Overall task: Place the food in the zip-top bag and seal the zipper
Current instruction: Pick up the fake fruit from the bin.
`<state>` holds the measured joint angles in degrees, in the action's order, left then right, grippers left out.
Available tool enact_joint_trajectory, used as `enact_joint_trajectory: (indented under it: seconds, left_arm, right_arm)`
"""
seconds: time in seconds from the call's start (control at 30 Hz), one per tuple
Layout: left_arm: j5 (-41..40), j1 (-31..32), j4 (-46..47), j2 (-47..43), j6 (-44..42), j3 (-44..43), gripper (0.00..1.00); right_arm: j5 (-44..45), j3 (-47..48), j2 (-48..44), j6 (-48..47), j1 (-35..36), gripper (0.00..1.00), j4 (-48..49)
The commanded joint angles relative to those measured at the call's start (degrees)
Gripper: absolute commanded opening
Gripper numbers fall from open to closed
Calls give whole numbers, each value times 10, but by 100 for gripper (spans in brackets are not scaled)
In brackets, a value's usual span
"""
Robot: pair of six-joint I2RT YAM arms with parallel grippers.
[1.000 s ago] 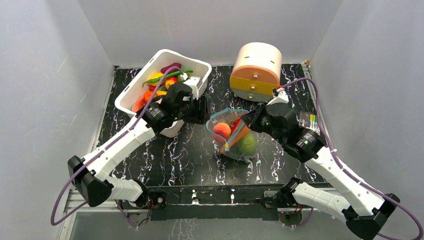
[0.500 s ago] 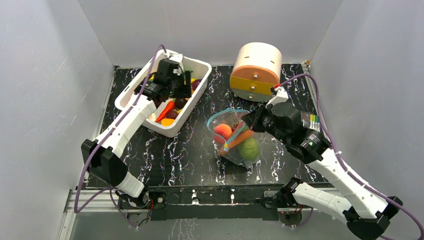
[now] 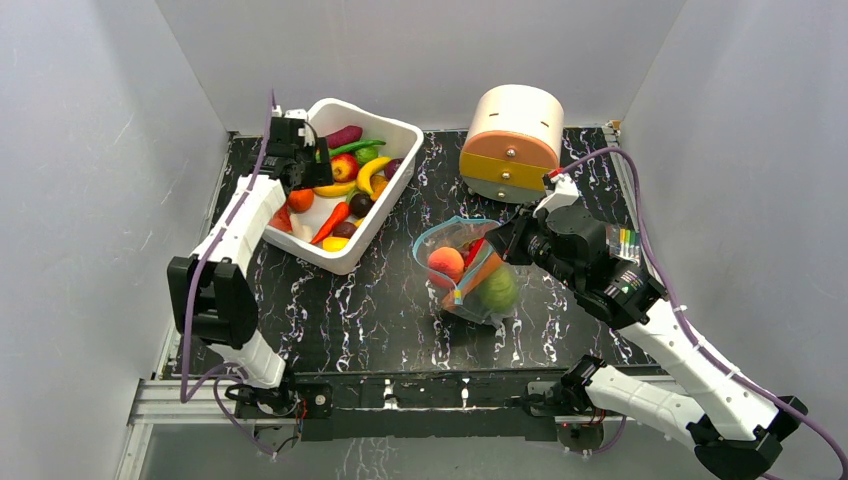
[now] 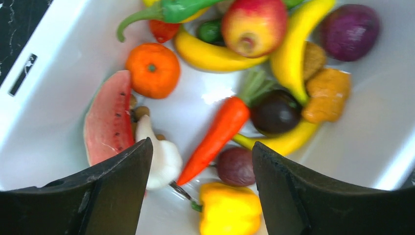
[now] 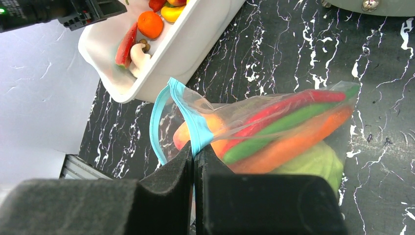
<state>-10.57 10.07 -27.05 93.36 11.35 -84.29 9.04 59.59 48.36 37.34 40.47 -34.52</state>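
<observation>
The clear zip-top bag (image 3: 470, 280) lies mid-table with its mouth open toward the left. It holds a peach (image 3: 444, 262), a green cabbage (image 3: 497, 290), a carrot and long red and green pieces (image 5: 274, 128). My right gripper (image 3: 499, 243) is shut on the bag's blue-teal zipper strip (image 5: 196, 128), pinching it at the fingertips (image 5: 194, 149). My left gripper (image 3: 300, 165) is open and empty over the left end of the white bin. Its jaws (image 4: 200, 149) stand above a carrot (image 4: 220, 129), a garlic bulb (image 4: 164, 159) and a yellow pepper (image 4: 229, 210).
The white bin (image 3: 335, 258) at the back left holds several toy foods: an orange (image 4: 152, 70), a watermelon slice (image 4: 108, 117), bananas, an apple (image 4: 254, 22). A round beige and orange container (image 3: 512, 140) stands behind the bag. Grey walls close in both sides.
My left arm swung from beside the bag's mouth back over the bin to its left end. My right gripper stayed shut on the zipper strip, and the bag barely shifted.
</observation>
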Motion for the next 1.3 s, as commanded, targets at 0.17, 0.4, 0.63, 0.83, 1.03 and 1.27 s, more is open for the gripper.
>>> enact_joint_trajectory:
  seconds: [0.17, 0.4, 0.63, 0.83, 1.03, 1.27]
  left_arm:
    - [50, -90, 59, 91, -6, -1, 65]
    - [52, -101, 82, 141, -11, -27, 65]
    - [47, -102, 94, 179, -24, -48, 66]
    - [32, -103, 90, 204, -30, -61, 68]
    - [26, -105, 86, 232, -37, -74, 70]
    - [45, -105, 85, 241, -39, -82, 71]
  right_arm:
    - [4, 13, -5, -7, 2, 0, 84]
    - [17, 20, 4, -23, 2, 0, 82]
    - [19, 20, 9, -28, 1, 0, 84]
    - [23, 25, 8, -31, 2, 0, 84]
    - [23, 25, 9, -33, 2, 0, 81]
    - [26, 28, 9, -34, 2, 0, 81]
